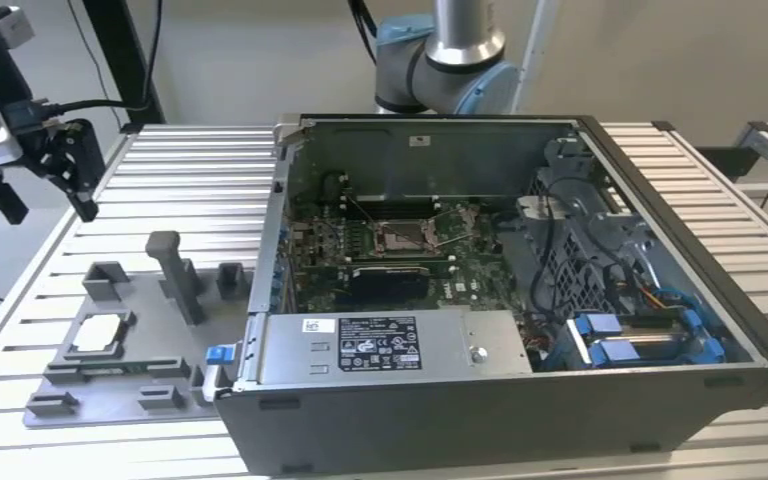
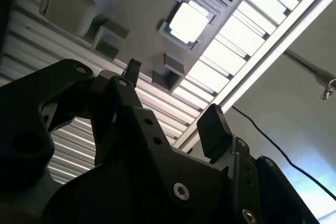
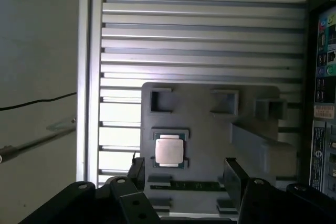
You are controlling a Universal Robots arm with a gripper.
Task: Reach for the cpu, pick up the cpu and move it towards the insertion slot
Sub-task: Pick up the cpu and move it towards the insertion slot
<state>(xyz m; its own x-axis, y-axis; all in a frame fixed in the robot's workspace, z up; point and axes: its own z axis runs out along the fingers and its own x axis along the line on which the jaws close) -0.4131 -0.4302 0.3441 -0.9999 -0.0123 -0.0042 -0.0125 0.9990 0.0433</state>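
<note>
The cpu (image 1: 97, 335) is a small silvery square lying flat in a recess of the grey fixture tray (image 1: 128, 372) on the exterior view's left. My gripper (image 1: 47, 203) hangs open well above and behind the tray, holding nothing. In both wrist views the cpu (image 3: 169, 150) (image 2: 188, 20) lies beyond the spread fingertips of the gripper (image 3: 184, 171) (image 2: 173, 98). The insertion slot (image 1: 402, 237), a shiny metal-framed socket with a dark centre, sits on the green board inside the open computer case.
The open computer case (image 1: 518, 400) stands right of the tray, its wall close to the tray's edge. A tall grey post (image 1: 171, 270) and low blocks rise from the tray. The slatted metal table (image 1: 197, 170) ends near the gripper; a cable (image 3: 37, 102) runs over the floor.
</note>
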